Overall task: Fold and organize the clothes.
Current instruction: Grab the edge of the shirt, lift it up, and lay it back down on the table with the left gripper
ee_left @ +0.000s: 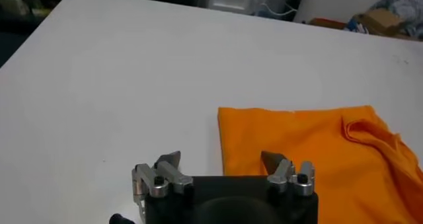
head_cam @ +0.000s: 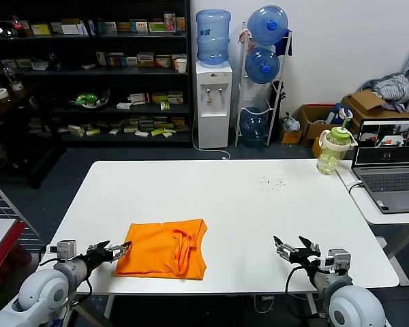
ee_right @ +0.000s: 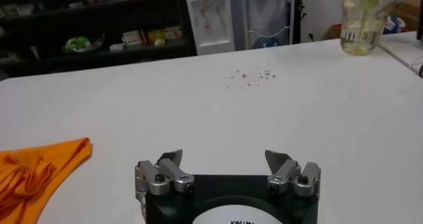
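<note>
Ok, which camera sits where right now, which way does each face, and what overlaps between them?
Head view: up on the head, facing forward and down at the white table, both arms at its near edge.
Left wrist view: behind the open left gripper, facing the orange T-shirt.
Right wrist view: behind the open right gripper, facing bare table and the drink bottle.
Shared: all three show the T-shirt.

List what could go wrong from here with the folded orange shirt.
1. The left hand is open right at the orange T-shirt's left edge; pulling back could snag it and undo the fold.
2. The shirt's right side is bunched and wrinkled, so another fold may come out uneven.
3. It lies close to the table's near edge and could slide off.
</note>
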Controlling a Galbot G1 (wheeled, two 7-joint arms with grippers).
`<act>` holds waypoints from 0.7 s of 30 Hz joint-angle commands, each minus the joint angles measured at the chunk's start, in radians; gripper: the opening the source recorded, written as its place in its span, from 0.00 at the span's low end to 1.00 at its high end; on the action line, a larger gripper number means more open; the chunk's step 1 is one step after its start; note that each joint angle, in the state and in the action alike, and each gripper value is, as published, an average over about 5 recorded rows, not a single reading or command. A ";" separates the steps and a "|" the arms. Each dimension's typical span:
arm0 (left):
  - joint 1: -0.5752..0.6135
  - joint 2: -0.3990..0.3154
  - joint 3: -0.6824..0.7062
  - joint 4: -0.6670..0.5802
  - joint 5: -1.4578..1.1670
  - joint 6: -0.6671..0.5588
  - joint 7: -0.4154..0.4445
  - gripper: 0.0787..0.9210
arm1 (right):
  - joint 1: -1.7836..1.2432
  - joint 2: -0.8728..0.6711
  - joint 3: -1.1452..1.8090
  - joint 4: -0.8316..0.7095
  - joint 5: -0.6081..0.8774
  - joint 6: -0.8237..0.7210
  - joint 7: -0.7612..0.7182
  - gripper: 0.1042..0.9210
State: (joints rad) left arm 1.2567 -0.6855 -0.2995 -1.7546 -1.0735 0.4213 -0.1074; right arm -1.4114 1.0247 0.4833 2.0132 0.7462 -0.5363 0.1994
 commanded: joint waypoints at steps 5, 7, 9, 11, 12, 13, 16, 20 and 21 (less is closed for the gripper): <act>-0.032 0.023 0.054 0.043 -0.011 0.008 0.045 0.88 | -0.004 -0.002 0.002 0.003 0.001 -0.001 0.002 0.88; -0.033 0.021 0.060 0.043 -0.004 0.008 0.041 0.86 | -0.005 -0.002 0.003 0.004 0.000 -0.001 0.002 0.88; -0.033 0.017 0.064 0.046 0.004 0.008 0.039 0.81 | -0.007 -0.002 0.003 0.004 0.000 0.000 0.002 0.88; -0.034 0.013 0.066 0.049 0.011 0.008 0.036 0.74 | -0.007 -0.002 0.002 0.004 0.000 -0.001 0.002 0.88; -0.033 0.011 0.067 0.049 0.012 0.008 0.036 0.70 | -0.006 -0.001 0.002 0.004 0.000 -0.001 0.002 0.88; -0.033 0.010 0.067 0.050 0.012 0.008 0.035 0.67 | -0.006 -0.001 0.001 0.005 0.000 -0.001 0.003 0.88; -0.033 0.006 0.067 0.048 0.012 0.007 0.034 0.57 | -0.004 0.000 0.000 0.004 -0.001 -0.001 0.003 0.88; -0.031 -0.001 0.065 0.040 0.007 0.006 0.033 0.43 | -0.003 0.001 0.000 0.003 -0.001 -0.001 0.004 0.88; -0.030 -0.002 0.065 0.038 0.005 0.005 0.032 0.40 | -0.003 0.001 0.000 0.002 -0.001 -0.001 0.004 0.88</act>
State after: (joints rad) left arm 1.2276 -0.6876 -0.2418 -1.7192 -1.0682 0.4254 -0.0802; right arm -1.4148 1.0262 0.4832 2.0168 0.7456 -0.5373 0.2023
